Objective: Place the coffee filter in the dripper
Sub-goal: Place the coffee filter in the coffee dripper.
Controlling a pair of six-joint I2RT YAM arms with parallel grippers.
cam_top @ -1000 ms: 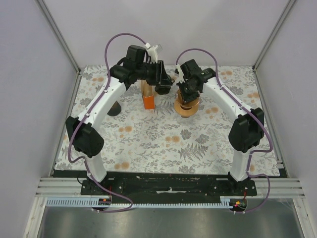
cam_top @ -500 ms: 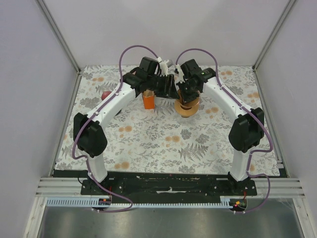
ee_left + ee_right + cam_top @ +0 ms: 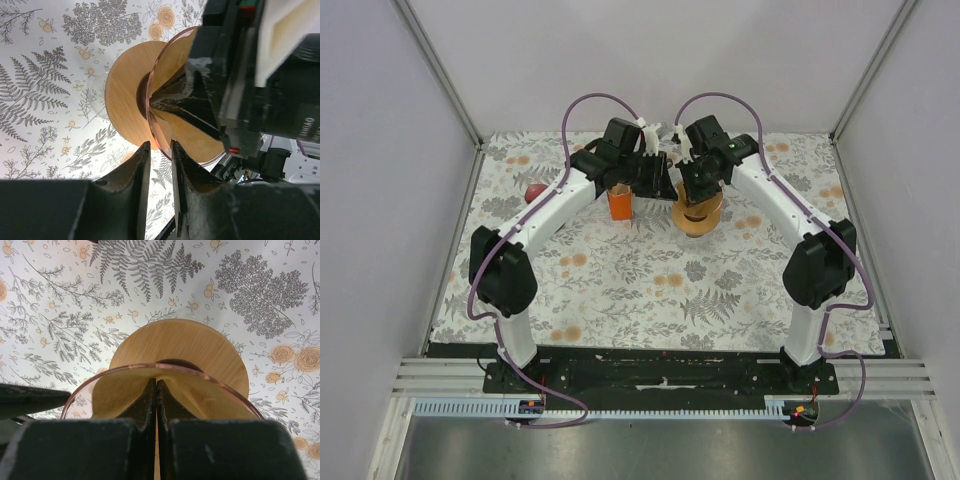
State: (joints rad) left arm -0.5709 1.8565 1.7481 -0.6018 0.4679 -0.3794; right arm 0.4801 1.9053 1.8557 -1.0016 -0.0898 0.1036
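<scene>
My right fingers (image 3: 145,405), pressed together, are resting inside the coffee filter (image 3: 200,397), which is sitting in the dripper (image 3: 190,345). My left fingers (image 3: 137,170), slightly apart and holding nothing, are hovering just beside the dripper's rim. The floral bench (image 3: 75,300) is lying beyond.

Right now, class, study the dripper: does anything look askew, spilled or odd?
Nothing spilled or tipped. One oddity: the coffee filter inside the dripper is pressed from inside by the shut right pincer, so it looks uneven against the glass.
</scene>
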